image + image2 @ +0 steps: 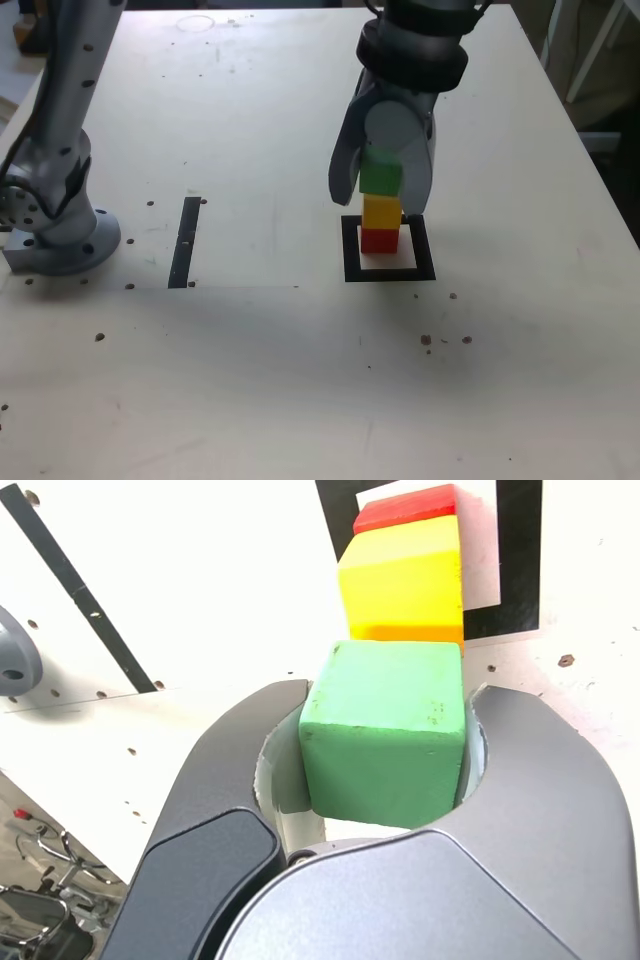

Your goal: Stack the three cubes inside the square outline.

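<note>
- Exterior view: the tool (381,180) pinches the green cube (380,177) right above the yellow cube (381,212), which sits on the red cube (378,240) inside the square outline (388,273) on the tabletop (300,380). A black strip (185,241) lies well apart at the exterior view's left.
- Wrist view: the tool (385,740) grips the green cube (385,730) on both sides; the yellow cube (403,585) and red cube (405,507) lie beyond it, within the square outline (520,570).

No text, label, brand, number or sign can be read anywhere: the cubes' faces are plain, and the worktop (300,350) carries only unmarked black tape.
</note>
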